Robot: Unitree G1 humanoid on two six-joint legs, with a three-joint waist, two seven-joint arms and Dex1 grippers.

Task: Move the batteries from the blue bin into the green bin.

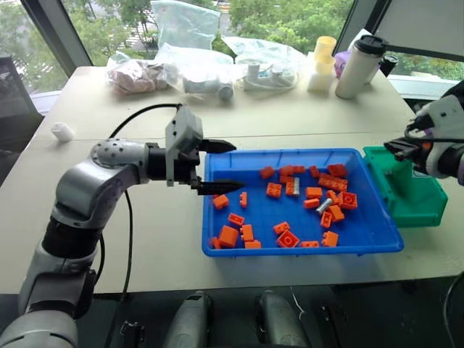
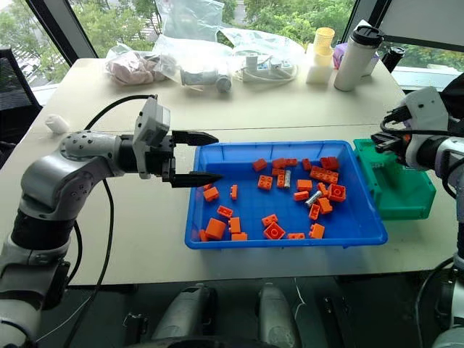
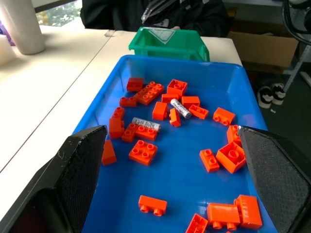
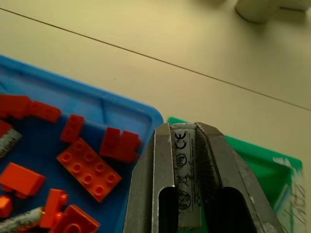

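The blue bin (image 1: 304, 251) lies in the middle of the table, scattered with orange bricks (image 1: 288, 238). Two silvery batteries (image 1: 324, 205) (image 1: 296, 186) lie among them; the left wrist view shows them too (image 3: 180, 108) (image 3: 146, 123). The green bin (image 1: 417, 199) stands against the blue bin's right end. My right gripper (image 1: 397, 148) hovers over the green bin's far-left corner, shut on a battery (image 4: 187, 165) that stands between its fingers. My left gripper (image 1: 239, 167) is open and holds nothing; it hovers at the blue bin's left rim, pointing along the bin.
Along the table's far edge lie plastic bags (image 1: 203, 65), a white tumbler (image 1: 359, 67) and yellow cups (image 1: 324, 61). A small white object (image 1: 63, 131) rests at the far left. A black cable (image 1: 130, 210) loops beside my left arm.
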